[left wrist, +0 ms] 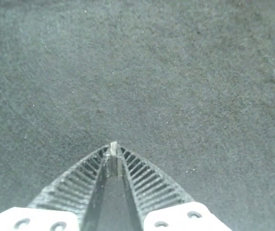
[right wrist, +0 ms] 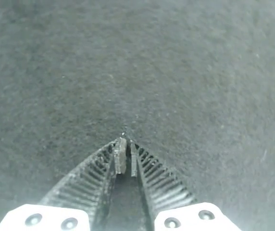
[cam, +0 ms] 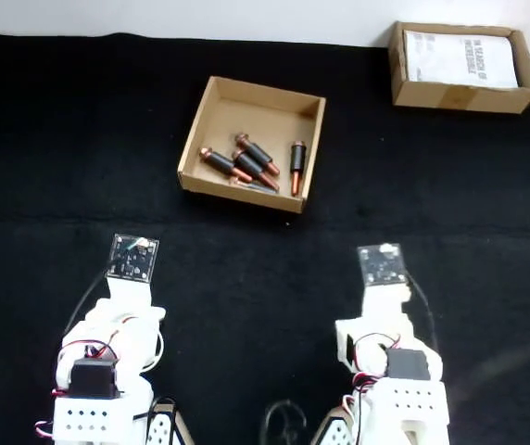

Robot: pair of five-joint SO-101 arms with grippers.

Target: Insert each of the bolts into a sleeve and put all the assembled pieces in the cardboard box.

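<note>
The open cardboard box [cam: 246, 111] sits mid-table on the black cloth [cam: 265, 269]. In it lie at least four bolts in sleeves [cam: 251, 165], three bunched together and one [cam: 296, 167] apart by the right wall. A second box [cam: 450, 97] at the far right corner holds a printed sheet [cam: 460, 57]. Both arms sit folded at the near edge, well apart from the boxes. The left gripper [left wrist: 113, 147] has its jaws together, tips meeting, holding nothing above bare cloth. The right gripper [right wrist: 124, 144] is likewise closed and empty.
</note>
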